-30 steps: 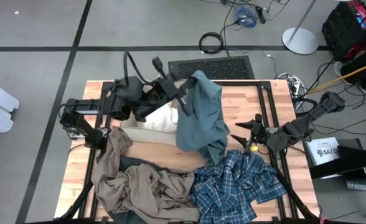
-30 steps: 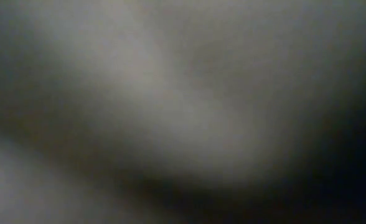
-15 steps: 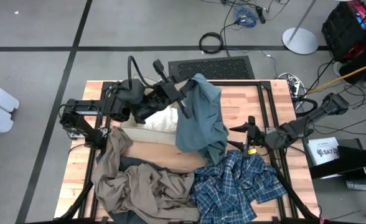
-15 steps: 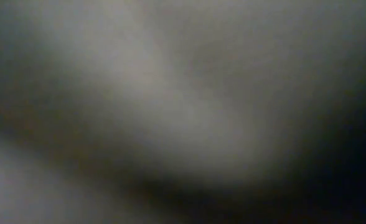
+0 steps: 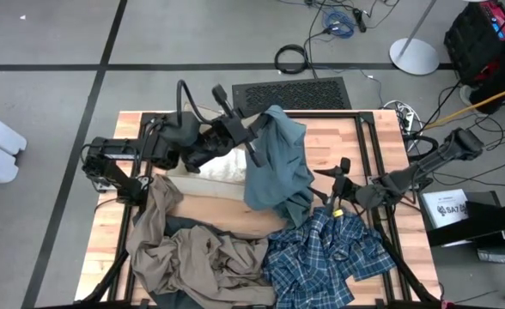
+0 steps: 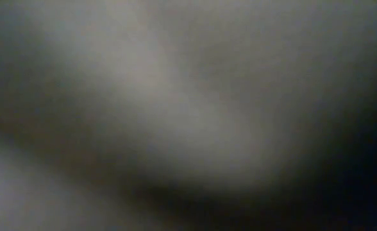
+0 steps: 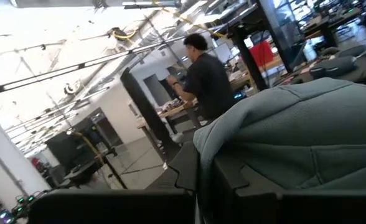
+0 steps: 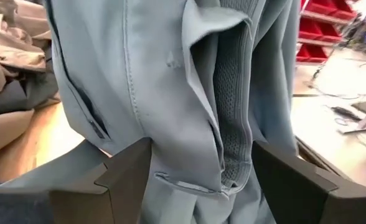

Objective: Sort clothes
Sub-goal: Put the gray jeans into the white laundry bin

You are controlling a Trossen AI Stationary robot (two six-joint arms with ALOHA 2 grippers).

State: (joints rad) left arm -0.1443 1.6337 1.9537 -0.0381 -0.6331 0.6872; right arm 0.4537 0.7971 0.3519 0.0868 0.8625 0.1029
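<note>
Two grippers, left gripper [image 5: 254, 137] clamping teal-grey garment [image 5: 278, 167] hanging lengthwise downward, right gripper [image 5: 334, 184] spread wide beside it

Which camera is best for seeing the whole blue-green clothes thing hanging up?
The high view: the teal-grey garment shows whole there, hanging from the shut left gripper. The right wrist view shows only its folds up close, the left wrist view just a bunched hump, and the low view nothing.

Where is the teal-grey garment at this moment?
In the high view, the teal-grey garment hangs from the shut left gripper at the table's centre-back, between the white garment and the open right gripper.
</note>
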